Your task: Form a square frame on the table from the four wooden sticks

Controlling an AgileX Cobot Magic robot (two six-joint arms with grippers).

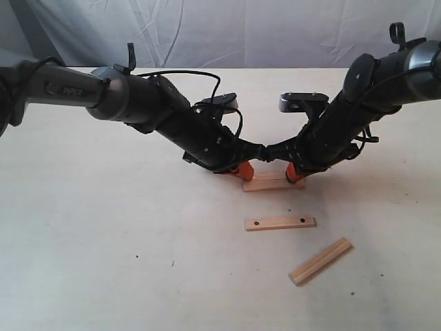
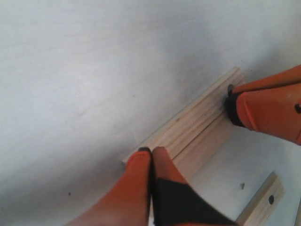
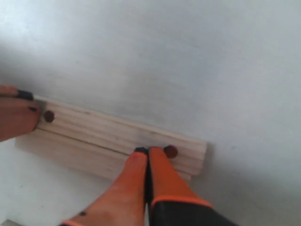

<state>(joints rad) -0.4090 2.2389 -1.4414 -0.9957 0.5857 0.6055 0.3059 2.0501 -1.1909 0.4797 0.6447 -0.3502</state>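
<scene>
Both shut, gripping nothing. Left end effector (image 2: 151, 157) had its tip down on one end of the stick pair (image 1: 272, 183), right end effector (image 3: 147, 153) on the other end. The pair's long axis ran tip to tip. Holed stick (image 1: 280, 223) lay on the bench (image 1: 103, 241) just past the tips, parallel. Angled stick (image 1: 320, 261) lay further out, nearer the right arm.
</scene>
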